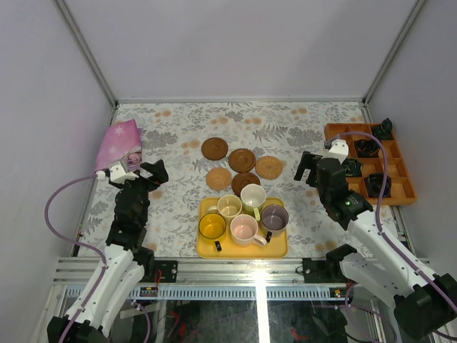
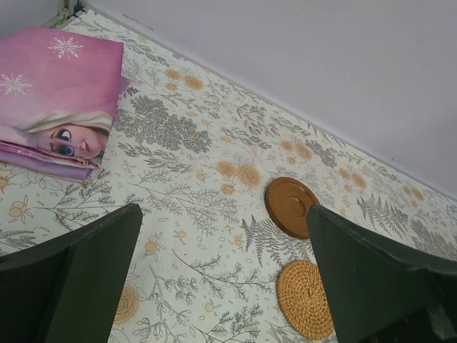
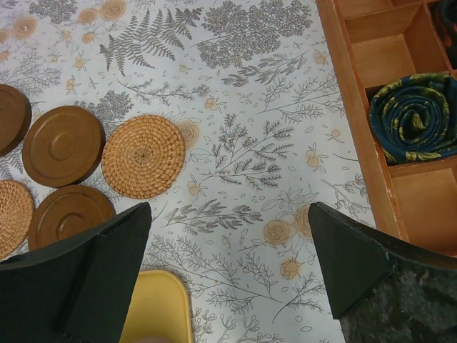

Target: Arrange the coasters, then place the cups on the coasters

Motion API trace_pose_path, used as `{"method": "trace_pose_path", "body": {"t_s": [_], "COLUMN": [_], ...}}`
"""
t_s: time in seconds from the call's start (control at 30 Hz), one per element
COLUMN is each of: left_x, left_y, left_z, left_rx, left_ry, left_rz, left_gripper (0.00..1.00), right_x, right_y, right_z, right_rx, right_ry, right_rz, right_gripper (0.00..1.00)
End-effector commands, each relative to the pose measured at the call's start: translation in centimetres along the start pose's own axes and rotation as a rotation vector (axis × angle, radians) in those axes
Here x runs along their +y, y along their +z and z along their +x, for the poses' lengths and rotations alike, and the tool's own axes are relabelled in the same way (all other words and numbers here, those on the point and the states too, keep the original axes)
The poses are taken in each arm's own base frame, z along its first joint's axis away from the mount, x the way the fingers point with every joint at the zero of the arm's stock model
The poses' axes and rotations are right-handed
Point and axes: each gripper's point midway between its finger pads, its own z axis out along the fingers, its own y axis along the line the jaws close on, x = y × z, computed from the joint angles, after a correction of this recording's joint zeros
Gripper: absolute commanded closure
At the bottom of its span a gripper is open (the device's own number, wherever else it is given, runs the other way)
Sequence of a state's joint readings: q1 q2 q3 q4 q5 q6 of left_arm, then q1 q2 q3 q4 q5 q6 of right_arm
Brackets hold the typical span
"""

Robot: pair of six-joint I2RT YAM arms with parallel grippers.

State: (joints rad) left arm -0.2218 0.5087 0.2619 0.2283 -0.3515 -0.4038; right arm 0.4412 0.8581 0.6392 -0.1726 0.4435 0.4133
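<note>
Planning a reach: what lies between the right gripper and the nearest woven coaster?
Only bare floral tablecloth between the right gripper and woven coaster, per right wrist view.

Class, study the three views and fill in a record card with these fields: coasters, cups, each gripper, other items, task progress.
coasters: three dark brown coasters and two tan coasters, clustered flat on the table beyond the tray
cups: five, upright, all on the yellow tray
left gripper: open, empty, beside the pink package
right gripper: open, empty, between the coasters and the orange box
progress: no cup on a coaster yet
</note>
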Motion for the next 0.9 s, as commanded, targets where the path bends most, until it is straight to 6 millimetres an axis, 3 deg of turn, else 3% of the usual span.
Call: {"method": "trace_pose_path", "body": {"t_s": [0.0,0.4,0.7,0.87], "left_x": [-0.6,-0.8,-4.3,-5.5], "left_y": [0.0,0.0,1.1,3.3], "left_z": [-1.0,-0.5,0.3,0.5], "left_rx": [-0.025,-0.009,0.055,0.097], "left_ry": [0.001,0.019,0.073,0.075], "left_rz": [0.017,0.037,0.204,0.199], "left_gripper": [0.0,0.0,0.0,0.0], "right_x": [0.6,0.2,-0.8,-0.5], "right_y": [-0.1,-0.4,0.0,0.2], "right_z": [-2.5,-2.5,-3.1,-4.4], "right_rx": [-0.065,-0.076,-0.069,-0.115], "right_ry": [0.014,0.021,0.068,0.063], "right_rz": [-0.012,-0.001,0.099,0.092], "right_gripper": [0.01,0.01,0.01,0.01]}}
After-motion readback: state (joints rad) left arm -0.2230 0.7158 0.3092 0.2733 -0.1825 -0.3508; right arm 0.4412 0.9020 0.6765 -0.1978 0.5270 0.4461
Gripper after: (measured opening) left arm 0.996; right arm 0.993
